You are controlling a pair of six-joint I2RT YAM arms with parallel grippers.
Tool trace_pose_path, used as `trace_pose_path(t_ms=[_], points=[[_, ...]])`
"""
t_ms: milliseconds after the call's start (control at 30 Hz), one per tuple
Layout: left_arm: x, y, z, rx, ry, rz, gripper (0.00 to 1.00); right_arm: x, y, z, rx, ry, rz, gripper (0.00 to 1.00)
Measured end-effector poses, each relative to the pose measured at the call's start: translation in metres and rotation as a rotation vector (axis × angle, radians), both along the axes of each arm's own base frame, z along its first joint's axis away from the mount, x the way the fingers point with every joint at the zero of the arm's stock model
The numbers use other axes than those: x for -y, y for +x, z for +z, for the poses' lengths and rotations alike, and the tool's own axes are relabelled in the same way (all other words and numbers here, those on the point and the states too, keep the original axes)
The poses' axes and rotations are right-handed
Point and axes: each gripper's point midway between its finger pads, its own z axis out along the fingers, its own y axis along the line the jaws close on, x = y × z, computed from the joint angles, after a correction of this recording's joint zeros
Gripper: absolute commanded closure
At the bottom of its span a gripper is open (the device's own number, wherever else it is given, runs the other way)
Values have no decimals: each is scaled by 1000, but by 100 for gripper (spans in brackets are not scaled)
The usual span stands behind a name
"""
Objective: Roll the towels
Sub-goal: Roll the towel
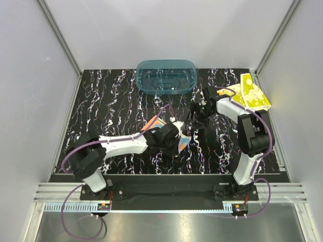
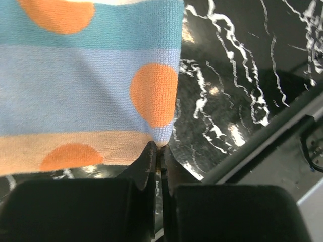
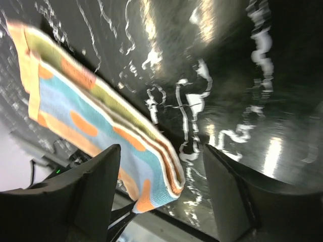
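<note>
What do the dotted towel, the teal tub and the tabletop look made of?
The dotted towel: soft matte cloth, fine looped weave visible. The tub: translucent glossy plastic, its floor shows through. The tabletop: smooth shiny black sheet, white veining, probably printed; it mirrors light.

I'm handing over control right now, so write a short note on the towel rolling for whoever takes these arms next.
Left claw: shut on a corner of the dotted towel, mid-table.
Right claw: open, holding nothing, near that towel.
Yellow towel: lying loose at the far right edge.
Done: neither towel is rolled; the dotted one looks folded in layers.
Left: roll both.
</note>
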Motion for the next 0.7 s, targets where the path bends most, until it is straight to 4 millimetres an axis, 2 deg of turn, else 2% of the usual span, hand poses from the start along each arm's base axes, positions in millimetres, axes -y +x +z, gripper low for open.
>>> trace_pose_path(t_ms=[200,367,533,700], points=[[9,-12,-6,-104,-41,-33,100,35,15,26,80,-96,-45,25],[19,-5,6,-171,-149,-12,100,67,23,53,145,-135,-102,25],[20,4,10,-237,-267,33,100,63,19,71,189,-97,-84,25],[1,2,-7,-348,-353,129,100,51,6,76,192,-15,-44,28]])
